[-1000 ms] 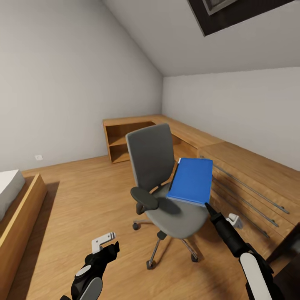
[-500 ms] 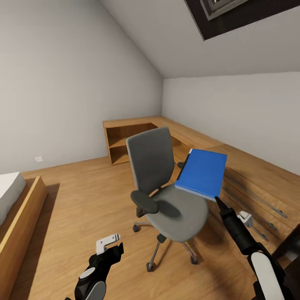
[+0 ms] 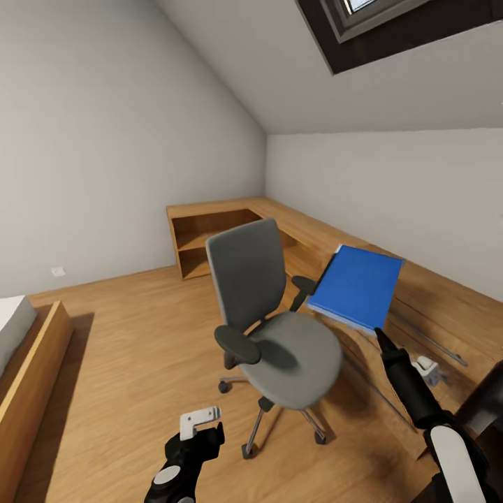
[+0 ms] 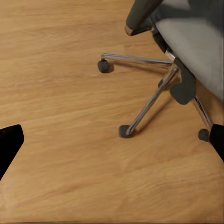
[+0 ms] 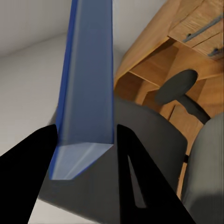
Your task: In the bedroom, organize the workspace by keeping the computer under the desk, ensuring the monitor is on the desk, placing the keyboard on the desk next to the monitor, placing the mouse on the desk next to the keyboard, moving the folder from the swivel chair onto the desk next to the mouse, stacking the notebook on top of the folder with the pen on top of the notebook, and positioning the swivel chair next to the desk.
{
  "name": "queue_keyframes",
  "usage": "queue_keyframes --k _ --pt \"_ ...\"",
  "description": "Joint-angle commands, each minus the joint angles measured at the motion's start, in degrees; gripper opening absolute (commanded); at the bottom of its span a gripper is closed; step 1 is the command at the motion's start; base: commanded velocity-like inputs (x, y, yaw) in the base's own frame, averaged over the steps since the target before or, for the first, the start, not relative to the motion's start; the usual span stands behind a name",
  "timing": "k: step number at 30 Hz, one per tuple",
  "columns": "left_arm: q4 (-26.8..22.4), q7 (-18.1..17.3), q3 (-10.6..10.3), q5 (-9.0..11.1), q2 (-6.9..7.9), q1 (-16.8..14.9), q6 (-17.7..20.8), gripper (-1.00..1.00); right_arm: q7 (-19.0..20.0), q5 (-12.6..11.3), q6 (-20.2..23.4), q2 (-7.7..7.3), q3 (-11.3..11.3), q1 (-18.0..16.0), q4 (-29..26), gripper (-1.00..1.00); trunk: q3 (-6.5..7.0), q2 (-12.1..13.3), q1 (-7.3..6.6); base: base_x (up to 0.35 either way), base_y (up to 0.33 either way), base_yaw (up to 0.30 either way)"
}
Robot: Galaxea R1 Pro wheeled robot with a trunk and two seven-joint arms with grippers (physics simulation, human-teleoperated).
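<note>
The right jaws are clamped on the near edge of the blue folder, one dark finger on each face, holding it in the air to the right of the swivel chair, clear of the seat and above the wooden bench. The left jaws hang low over the floor near the chair's chrome base; I cannot tell how wide they stand. The light wooden bench surface runs along the right wall to a far corner shelf. Sloped grey walls rise to a dark-framed skylight. A bed edge sits at the left.
</note>
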Motion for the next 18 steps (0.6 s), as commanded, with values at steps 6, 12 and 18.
queue_keyframes --k 6,12,18 --pt "-0.03 0.9 -1.12 0.33 -0.05 -0.06 0.23 1.0 -0.15 -0.45 0.22 0.1 -0.75 -0.06 0.08 -1.0 1.03 2.39 -1.33 0.0 0.0 -0.257" --pt "0.12 0.91 -1.79 0.37 -0.11 -0.06 0.23 1.0 -3.25 -0.52 -0.16 0.16 -0.8 -0.06 0.32 -1.0 2.1 4.8 -2.65 0.0 0.0 -0.266" --pt "0.19 0.91 -3.29 0.47 -0.12 -0.06 0.3 1.0 -4.05 -0.58 -1.46 0.2 -0.8 -0.06 0.51 -1.0 3.18 7.2 -3.96 0.0 0.0 -0.267"
